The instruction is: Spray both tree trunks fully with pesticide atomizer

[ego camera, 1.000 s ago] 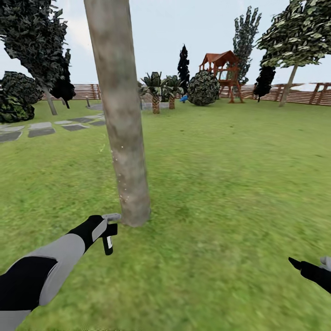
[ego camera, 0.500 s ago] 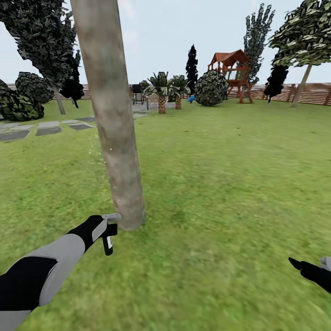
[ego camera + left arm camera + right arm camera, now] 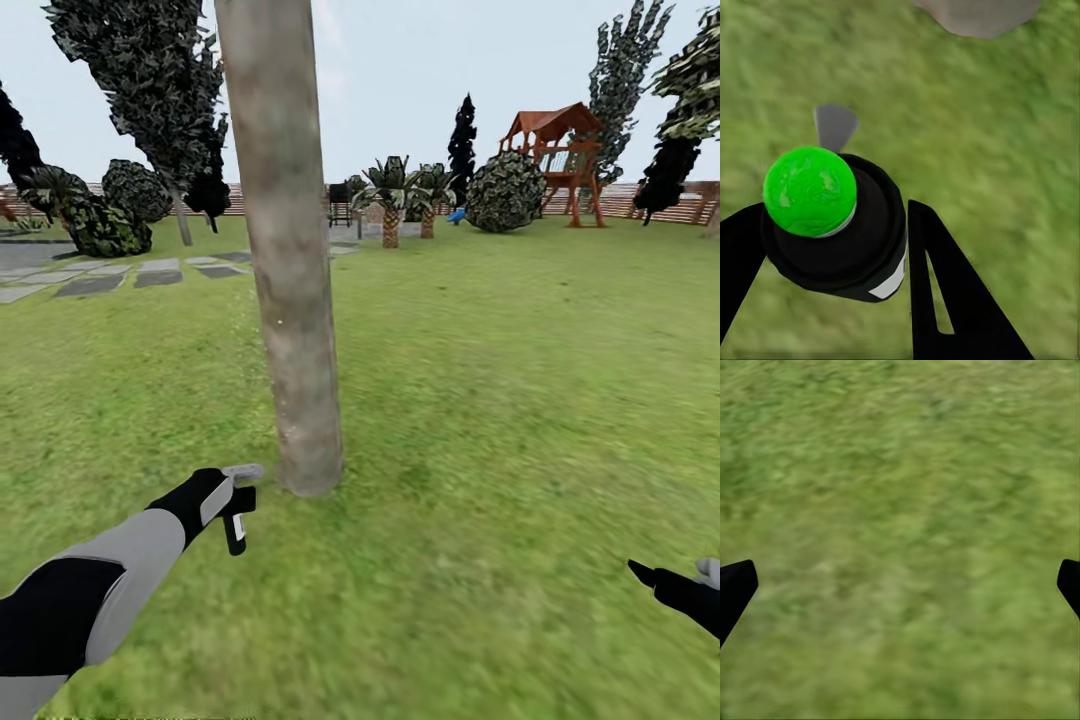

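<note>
Aim is the whole question here: the left gripper has its two black fingers closed around the pesticide atomizer, whose grey nozzle points straight at the foot of the near tree trunk, just beside it and low to the grass. Seen from the left wrist, the atomizer is a dark round body topped by a bright green cap, gripped between the fingers, with the grey nozzle tip reaching ahead toward the pale base of the trunk. That trunk rises long and upright out of frame, leaning a little, so I judge the spray must sweep upward along it from where the nozzle now sits at the base. A few faint whitish specks that may be pesticide show partway up the bark, but most of it looks bare. The left arm is plainly the nearer one; the right gripper hangs well apart at the lower edge, and from its wrist camera its fingertips stand wide and empty above the lawn. Around lies a green garden, with stepping stones, a wooden play tower, dark shrubs and a slatted fence far behind.
</note>
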You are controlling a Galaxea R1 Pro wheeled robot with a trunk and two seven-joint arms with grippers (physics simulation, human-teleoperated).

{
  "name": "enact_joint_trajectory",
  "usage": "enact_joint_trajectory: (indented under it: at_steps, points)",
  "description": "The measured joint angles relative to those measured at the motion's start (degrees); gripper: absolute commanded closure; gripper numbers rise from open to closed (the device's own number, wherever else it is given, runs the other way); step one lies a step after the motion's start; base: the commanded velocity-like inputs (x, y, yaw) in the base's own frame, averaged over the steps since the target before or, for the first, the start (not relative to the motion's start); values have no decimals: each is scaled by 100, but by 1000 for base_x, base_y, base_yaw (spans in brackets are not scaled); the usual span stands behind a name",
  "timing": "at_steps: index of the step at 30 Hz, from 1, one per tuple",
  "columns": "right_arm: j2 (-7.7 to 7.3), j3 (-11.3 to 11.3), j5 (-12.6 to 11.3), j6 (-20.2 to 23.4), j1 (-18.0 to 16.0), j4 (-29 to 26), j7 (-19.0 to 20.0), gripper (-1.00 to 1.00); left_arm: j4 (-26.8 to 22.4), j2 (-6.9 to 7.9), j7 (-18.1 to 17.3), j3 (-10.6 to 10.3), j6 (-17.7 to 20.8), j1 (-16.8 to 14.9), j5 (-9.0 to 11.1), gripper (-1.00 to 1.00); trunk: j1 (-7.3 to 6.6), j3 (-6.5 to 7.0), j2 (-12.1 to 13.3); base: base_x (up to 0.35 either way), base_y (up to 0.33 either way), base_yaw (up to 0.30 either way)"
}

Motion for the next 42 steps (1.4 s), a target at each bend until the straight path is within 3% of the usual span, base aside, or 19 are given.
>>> enact_joint_trajectory:
  at_steps: [14, 42]
  points:
    - [-8, -3, -11, 4, 0, 0, 0, -100, 2, -109, 2, 12, 0, 0, 0, 100, 0, 0, 0, 1, -300, 11]
    - [-4, 0, 1, 6, 0, 0, 3, -100, -16, -98, 9, 15, -78, -1, -8, 100, 0, 0, 0, 118, -280, 223]
